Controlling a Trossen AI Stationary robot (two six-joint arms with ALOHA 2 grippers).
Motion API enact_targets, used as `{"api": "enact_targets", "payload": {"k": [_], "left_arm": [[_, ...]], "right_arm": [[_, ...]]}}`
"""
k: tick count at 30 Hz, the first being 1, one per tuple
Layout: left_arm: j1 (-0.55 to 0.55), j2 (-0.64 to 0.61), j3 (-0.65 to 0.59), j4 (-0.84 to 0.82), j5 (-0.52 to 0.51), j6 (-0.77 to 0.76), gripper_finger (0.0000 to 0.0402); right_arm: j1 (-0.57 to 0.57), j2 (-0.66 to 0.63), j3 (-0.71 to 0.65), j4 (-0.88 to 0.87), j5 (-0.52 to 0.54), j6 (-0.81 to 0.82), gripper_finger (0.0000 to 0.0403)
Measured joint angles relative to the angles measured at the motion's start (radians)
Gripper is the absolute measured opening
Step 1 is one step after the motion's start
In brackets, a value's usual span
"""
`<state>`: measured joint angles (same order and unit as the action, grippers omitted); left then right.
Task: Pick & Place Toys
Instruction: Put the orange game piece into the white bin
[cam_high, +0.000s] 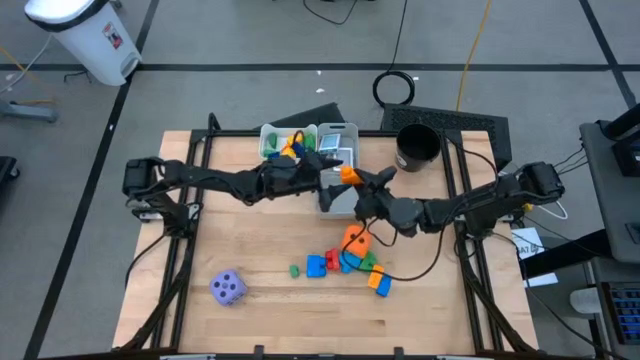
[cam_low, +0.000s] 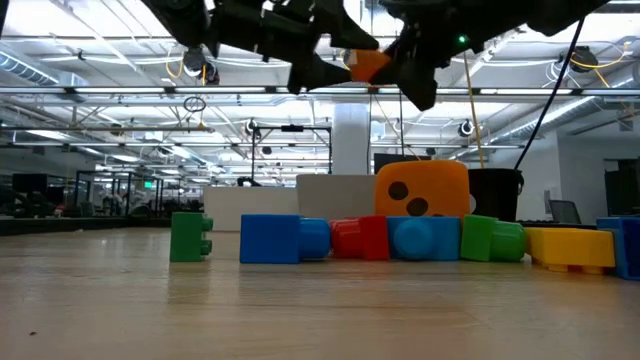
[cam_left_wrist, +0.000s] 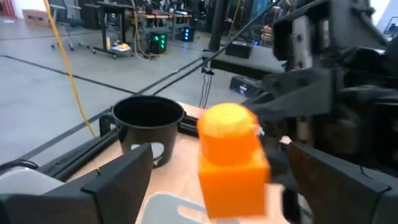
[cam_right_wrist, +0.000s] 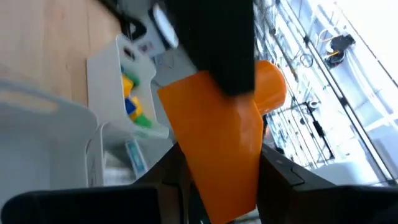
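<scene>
Nearest the low camera, small plastic blocks (cam_low: 300, 238) line the wooden table (cam_high: 270, 320) at frame centre. Above the grey bin (cam_high: 338, 197), upper centre, the right tool (cam_high: 362, 186) clamps a small orange plastic block (cam_high: 349, 175); the left tool (cam_high: 327, 172) stands apart around it.

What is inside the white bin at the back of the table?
The white bin holds yellow, blue and green blocks. The left gripper and arm cover part of it, so more may be hidden.
</scene>
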<state>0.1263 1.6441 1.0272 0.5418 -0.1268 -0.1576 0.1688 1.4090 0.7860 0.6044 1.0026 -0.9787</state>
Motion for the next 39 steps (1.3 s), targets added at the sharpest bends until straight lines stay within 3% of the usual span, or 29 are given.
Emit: {"api": "enact_targets", "payload": {"k": [7,12,16,22,28,35,39], "left_arm": [[0.034,0.040,0.077,-0.064,0.005,-0.009,0.0333],[0.047,0.040,0.080,-0.070,0.020,0.000,0.0234],[0.070,0.039,0.080,-0.067,0.103,-0.012,0.0137],[0.132,-0.013,0.080,-0.164,0.098,0.032,0.0140],[0.217,-0.093,0.042,-0.298,-0.093,0.033,0.0140],[0.389,-0.109,-0.134,-0.192,-0.105,-0.044,0.0140],[0.487,-0.108,-0.206,-0.228,-0.072,-0.057,0.0140]], "right_arm": [[-0.053,0.000,0.000,0.053,-0.078,-0.004,0.0095],[-0.074,0.000,0.000,0.050,-0.124,-0.003,0.0100],[-0.092,0.000,0.000,0.050,-0.162,0.018,0.0121],[-0.094,-0.001,0.002,0.030,-0.140,0.224,0.0154],[-0.085,-0.035,0.001,-0.089,-0.176,0.397,0.0169],[-0.081,-0.160,0.001,-0.267,-0.256,0.566,0.0166],[-0.082,-0.225,0.001,-0.354,-0.275,0.631,0.0161]]}}
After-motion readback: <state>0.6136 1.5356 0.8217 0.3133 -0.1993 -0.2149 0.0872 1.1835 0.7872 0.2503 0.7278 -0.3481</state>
